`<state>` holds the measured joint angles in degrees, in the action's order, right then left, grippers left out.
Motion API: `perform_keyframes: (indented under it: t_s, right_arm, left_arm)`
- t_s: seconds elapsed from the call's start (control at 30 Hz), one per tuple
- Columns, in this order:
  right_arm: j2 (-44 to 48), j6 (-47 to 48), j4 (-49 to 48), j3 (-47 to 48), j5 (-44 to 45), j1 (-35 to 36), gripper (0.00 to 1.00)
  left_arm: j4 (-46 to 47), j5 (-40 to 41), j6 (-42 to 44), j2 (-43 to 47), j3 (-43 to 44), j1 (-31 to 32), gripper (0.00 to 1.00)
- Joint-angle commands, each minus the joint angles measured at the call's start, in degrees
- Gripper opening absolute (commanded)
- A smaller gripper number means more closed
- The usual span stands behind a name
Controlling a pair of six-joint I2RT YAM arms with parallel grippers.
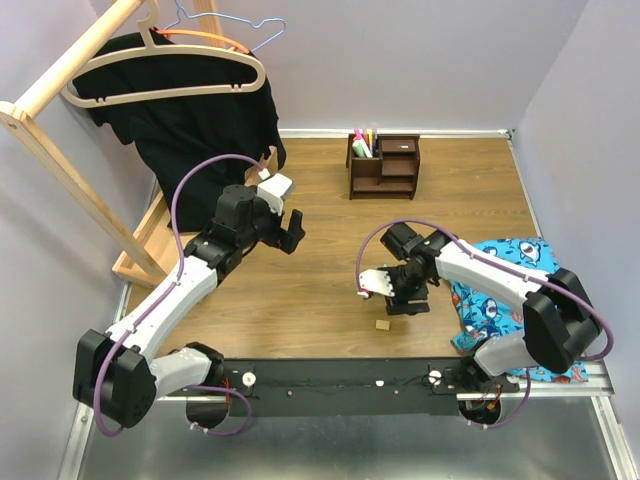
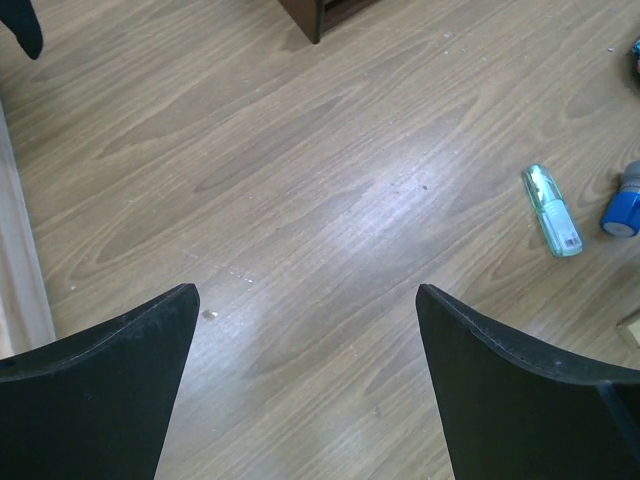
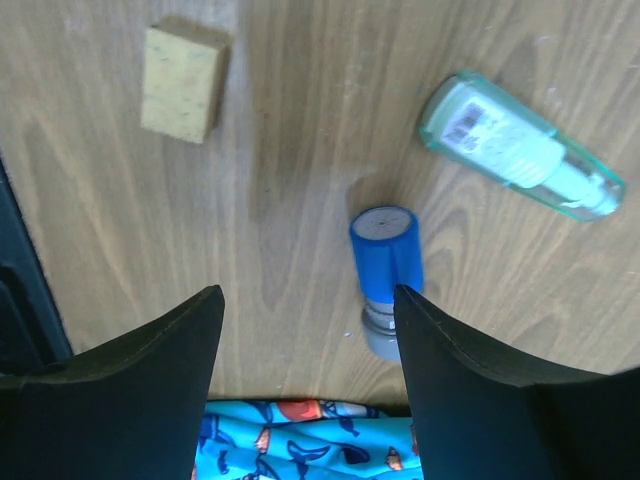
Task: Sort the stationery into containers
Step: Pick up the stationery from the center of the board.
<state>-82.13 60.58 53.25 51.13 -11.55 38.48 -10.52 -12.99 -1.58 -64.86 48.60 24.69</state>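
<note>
Right gripper hangs spread wide over the blue-capped tube, with the eraser and green highlighter lying just ahead on the surface, while some pens already stand in the far-off organizer.

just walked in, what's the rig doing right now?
Sorting stationery into the brown organizer, which already holds a few pens and highlighters. The right hand is open just over the blue-capped tube, with a green highlighter and an eraser block lying near it on the table. The left hand is open, holding nothing.
</note>
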Motion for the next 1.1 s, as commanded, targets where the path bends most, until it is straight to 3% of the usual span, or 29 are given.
perform_keyframes:
  t_s: [0.0,0.1,0.27,0.53,1.07]
  right_arm:
    - [1.09,0.86,-6.05,-0.6,0.92,-0.69,0.76]
    - [0.48,0.33,-8.43,0.45,-0.22,-0.6,0.75]
    - [-5.48,0.33,-7.82,3.35,-0.49,-0.6,0.64]
    - [-8.84,2.09,-6.94,5.38,-0.14,-0.6,0.59]
    - [-11.12,2.79,-8.34,3.27,2.41,-0.69,0.6]
  left_arm:
    - [-0.02,-2.48,0.09,-0.97,0.09,0.1,0.99]
    - [0.06,-2.04,0.09,-1.23,0.53,-0.08,0.99]
    - [-0.02,-1.86,0.18,-1.41,0.71,-0.08,0.99]
    - [-0.29,-0.98,0.88,-0.97,0.53,-0.25,0.99]
    - [0.68,-0.8,0.53,-1.15,-0.08,-0.61,0.99]
